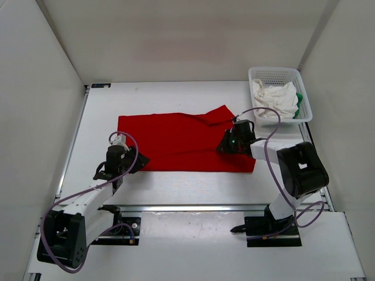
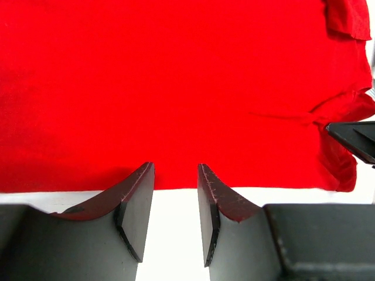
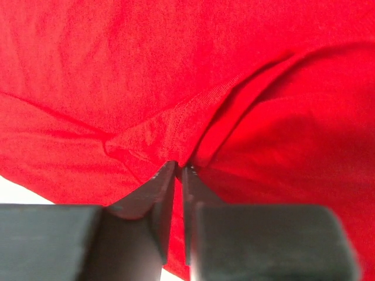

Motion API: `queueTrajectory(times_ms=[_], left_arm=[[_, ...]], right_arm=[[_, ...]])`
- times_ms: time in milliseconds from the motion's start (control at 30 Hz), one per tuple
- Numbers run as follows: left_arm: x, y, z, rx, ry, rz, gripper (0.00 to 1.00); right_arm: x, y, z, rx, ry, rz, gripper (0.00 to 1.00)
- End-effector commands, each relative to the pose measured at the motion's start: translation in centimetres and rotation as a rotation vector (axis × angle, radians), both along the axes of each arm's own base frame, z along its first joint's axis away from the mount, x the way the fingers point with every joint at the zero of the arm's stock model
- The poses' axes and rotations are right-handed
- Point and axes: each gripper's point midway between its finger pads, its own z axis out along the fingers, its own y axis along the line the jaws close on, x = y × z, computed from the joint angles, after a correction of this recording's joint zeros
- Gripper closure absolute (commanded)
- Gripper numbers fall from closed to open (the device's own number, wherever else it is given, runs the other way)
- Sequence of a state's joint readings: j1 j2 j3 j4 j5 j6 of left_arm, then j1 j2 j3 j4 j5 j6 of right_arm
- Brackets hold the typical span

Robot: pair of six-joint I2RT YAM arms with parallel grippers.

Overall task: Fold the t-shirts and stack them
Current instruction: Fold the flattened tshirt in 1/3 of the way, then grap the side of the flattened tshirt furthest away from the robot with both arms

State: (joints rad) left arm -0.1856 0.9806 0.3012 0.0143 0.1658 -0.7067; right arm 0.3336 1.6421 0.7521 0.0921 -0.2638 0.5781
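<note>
Red cloth covers the middle of the white table (image 1: 176, 190): the red t-shirt (image 1: 176, 140) lies spread flat, long side running left to right. One sleeve is bunched up at its far right corner.

The left arm rises from its base at the near left. Its forearm slants forward and to the right, and the wrist is turned toward the shirt's near left corner. The left gripper (image 1: 139, 159) sits low at that corner. In the left wrist view the left gripper (image 2: 176, 170) has its two fingers (image 2: 137, 199) parted, with the shirt's red hem and bare table showing between them. Their tips reach the shirt's near hem and nothing is gripped.

The right arm stands at the near right with its elbow bent high. Its forearm reaches left across the shirt's right end, with a purple cable (image 1: 266, 132) looping over it. The right gripper (image 1: 227, 145) points down onto the cloth near the bunched sleeve. Seen from its own wrist, the right gripper (image 3: 179, 168) has its fingers drawn almost together, pinching a raised ridge of red fabric. The fabric around the tips is puckered into folds.

At the far right corner a white mesh basket (image 1: 275, 72) holds the crumpled white t-shirt (image 1: 274, 98). A bit of the green t-shirt (image 1: 299, 104) shows at its right wall. Both lie well apart from the red one.
</note>
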Motion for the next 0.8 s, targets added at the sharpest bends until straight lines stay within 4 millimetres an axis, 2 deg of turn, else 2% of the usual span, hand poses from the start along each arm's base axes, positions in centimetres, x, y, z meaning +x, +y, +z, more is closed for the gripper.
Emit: queueTrajectory(times_ms=[0, 33, 100, 133, 167, 233, 267, 333, 367, 467, 500, 600, 667, 700, 733, 767], left_arm=[[0.4, -0.5, 0.6, -0.005, -0.025, -0.024, 0.53], [0.6, -0.4, 0.7, -0.006, -0.026, -0.015, 0.53], [0.7, -0.4, 0.9, -0.006, -0.03, -0.012, 0.54], [0.8, -0.5, 1.2, -0.006, -0.04, -0.019, 0.54], [0.9, -0.6, 1.3, -0.011, -0.04, -0.019, 0.53], [0.9, -0.9, 1.2, -0.012, -0.032, -0.03, 0.53], [1.3, -0.8, 1.9, -0.01, -0.05, -0.026, 0.54], [1.5, -0.9, 1.8, -0.007, -0.043, -0.027, 0.54], [1.6, -1.0, 2.0, -0.004, -0.047, -0.031, 0.53], [1.8, -0.6, 1.9, -0.003, -0.041, -0.015, 0.53], [1.8, -0.5, 2.0, -0.002, -0.04, -0.013, 0.54], [1.9, -0.3, 2.3, -0.001, -0.052, -0.009, 0.53], [2.3, -0.1, 2.7, 0.006, -0.06, -0.002, 0.53], [2.8, 0.3, 3.1, 0.008, -0.068, 0.013, 0.53], [3.3, 0.5, 3.5, 0.014, -0.074, 0.023, 0.53], [3.5, 0.7, 3.3, 0.023, -0.064, 0.028, 0.53]], right_arm=[[1.9, 1.0, 1.7, 0.014, -0.053, 0.01, 0.93], [2.8, 0.9, 2.2, 0.01, -0.074, 0.001, 0.96], [3.1, 1.2, 2.7, 0.009, -0.072, 0.011, 1.0], [3.8, 1.6, 3.4, 0.015, -0.09, 0.014, 1.0], [4.0, 1.6, 3.1, 0.009, -0.079, 0.012, 1.0], [5.4, 2.3, 4.5, 0.006, -0.104, 0.021, 0.99], [5.4, 2.6, 3.6, -0.007, -0.077, 0.039, 1.0], [6.9, 2.9, 4.4, -0.014, -0.09, 0.051, 1.0], [6.9, 2.9, 3.7, -0.02, -0.062, 0.053, 0.97], [8.2, 3.5, 4.5, -0.024, -0.074, 0.074, 0.86], [8.2, 3.7, 4.5, -0.017, -0.067, 0.081, 0.82], [7.9, 3.5, 5.6, -0.047, -0.104, 0.087, 0.73], [7.8, 3.2, 6.6, -0.073, -0.138, 0.09, 0.71], [7.9, 2.8, 6.9, -0.087, -0.149, 0.077, 0.72], [8.2, 1.9, 7.3, -0.104, -0.17, 0.051, 0.77], [8.2, 1.0, 6.6, -0.112, -0.153, 0.03, 0.81]])
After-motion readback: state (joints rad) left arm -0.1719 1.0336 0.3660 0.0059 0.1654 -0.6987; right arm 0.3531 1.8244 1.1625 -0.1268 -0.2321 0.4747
